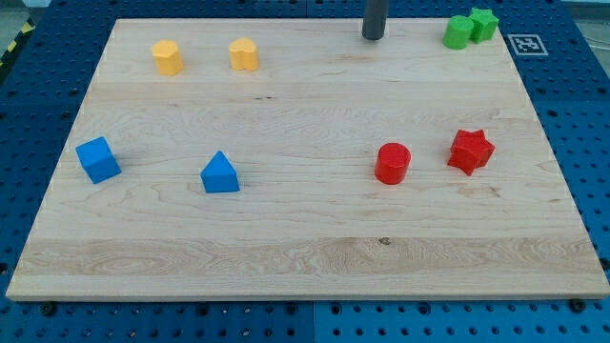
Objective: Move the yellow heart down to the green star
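The yellow heart [244,54] sits near the view's top, left of centre. The green star [484,22] is in the view's top right corner, touching a green round block [458,32] on its left. My tip [373,36] rests on the board at the view's top, between the two. It is well to the right of the yellow heart and to the left of the green blocks, touching no block.
A second yellow block [167,57] stands left of the heart. A blue cube [98,159] and a blue pointed block [220,173] are at the left. A red cylinder [392,163] and a red star [471,151] are at the right. The wooden board [305,257] lies on a blue pegboard.
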